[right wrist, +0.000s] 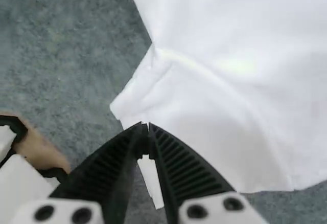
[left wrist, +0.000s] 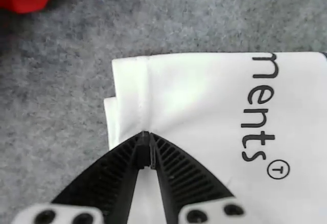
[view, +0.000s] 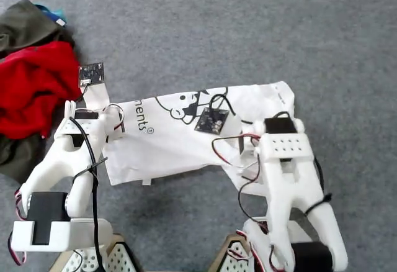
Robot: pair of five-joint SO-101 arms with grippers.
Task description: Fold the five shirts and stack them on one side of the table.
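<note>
The left claw [left wrist: 145,144] was closed right down, its two black ribbed fingers [left wrist: 120,170] meeting at the tips with a strip of white cloth caught between them. It had hold of the white shirt [left wrist: 204,96] at a folded edge, where a seam ran across and a second layer of cloth peeked out just beside the first. Black lettering ran along the shirt a little way off from the grip.

The right claw [right wrist: 144,134] was pinched shut in the same manner, with a sliver of white fabric below showing between its fingers [right wrist: 179,168]. It was above the shirt at a corner where the hem doubled over, and grey tabletop [right wrist: 61,55] lay close beside it.

From above, the white shirt [view: 173,141] lay spread and partly folded in the middle of the frame, a printed drawing and letters on its upper face. The left arm [view: 68,154] met its left edge and the right arm [view: 288,166] came in at its lower right edge.

Right beside it, in the upper left of the frame, the other shirts sat in a loose heap: a red shirt [view: 31,89] bunched in the middle, a dark olive shirt [view: 25,23] above it with a bit of blue cloth [view: 57,15] at its edge, and a dark green shirt [view: 13,154] below. The grey tabletop [view: 248,42] stretched out around everything.
</note>
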